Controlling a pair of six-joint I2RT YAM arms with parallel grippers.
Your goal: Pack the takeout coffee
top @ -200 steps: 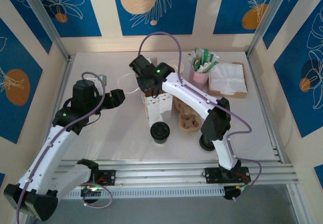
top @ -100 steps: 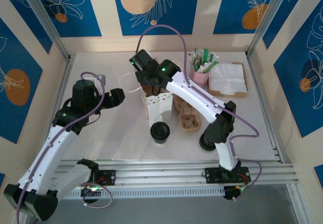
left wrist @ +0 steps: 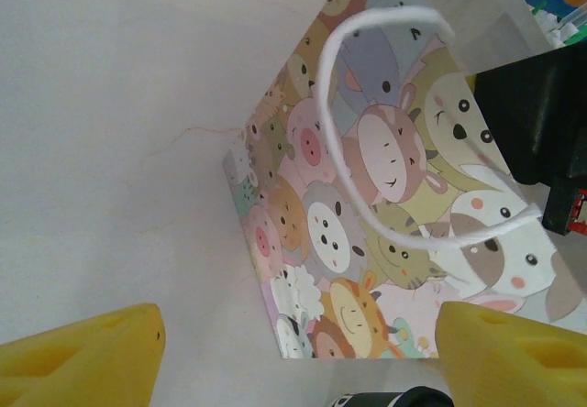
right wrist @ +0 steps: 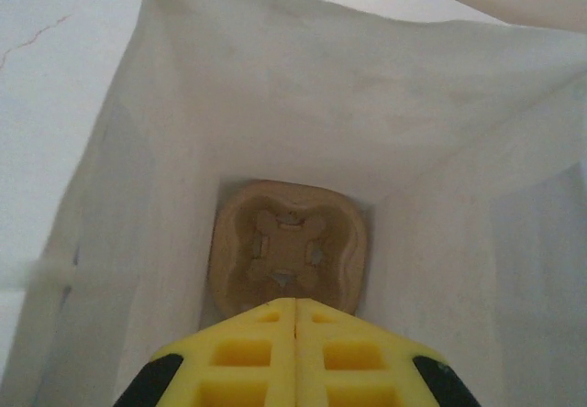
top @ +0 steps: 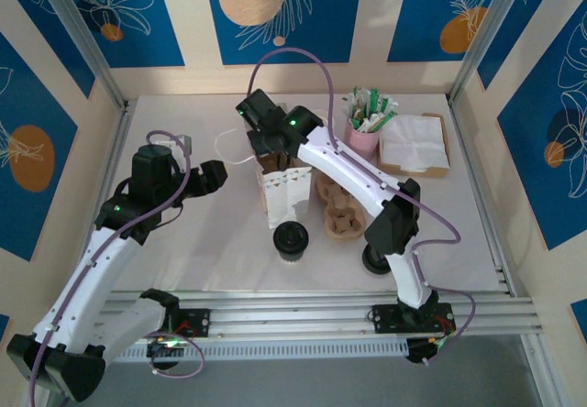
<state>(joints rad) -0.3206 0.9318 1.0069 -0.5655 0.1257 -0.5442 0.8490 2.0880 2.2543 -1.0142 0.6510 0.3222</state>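
The takeout coffee stood upright on the bench with its black lid on, outside the paper bag and just beside its near face. The left wrist view caught the lid's edge below the bag's cartoon-animal side. The right claw hung at the open mouth of the bag. In its own camera its yellow fingers were clenched flat together with nothing between them, above a pulp cup carrier lying on the bag's floor. The left claw hovered to the left of the bag, apart from it. It was released, its fingers spread wide with nothing between them. A second pulp carrier lay on the bench to the right of the bag.
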